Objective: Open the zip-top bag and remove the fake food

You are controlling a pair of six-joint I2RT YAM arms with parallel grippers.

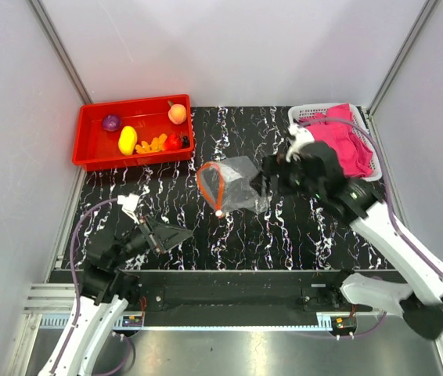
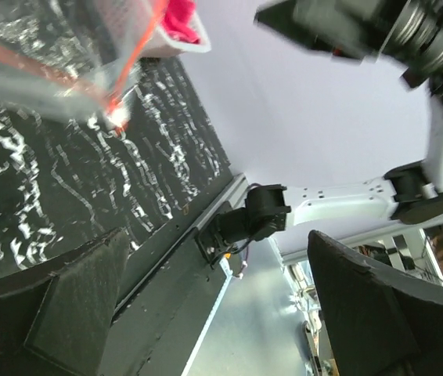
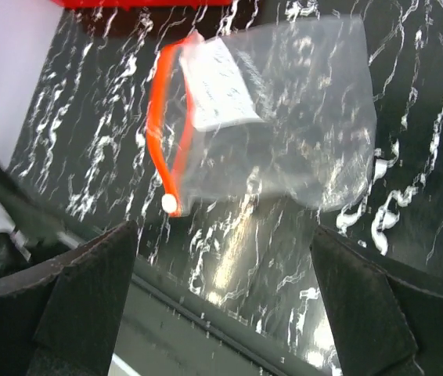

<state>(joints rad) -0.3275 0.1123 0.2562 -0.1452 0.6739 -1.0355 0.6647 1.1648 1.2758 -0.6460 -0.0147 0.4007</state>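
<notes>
Zip-top bag [image 1: 233, 186] lay on the worktop [image 1: 300, 227], mid-frame.
Left gripper [image 1: 176, 235] and right gripper [image 1: 262, 185] jaws stood wide, holding nothing; fake food [image 1: 127, 140] sat in red tray [image 1: 131, 160], upper left.

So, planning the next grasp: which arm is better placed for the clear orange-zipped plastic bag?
Probably right: the right gripper is open beside the bag; the left gripper sits toward the front, left of the bag.
</notes>
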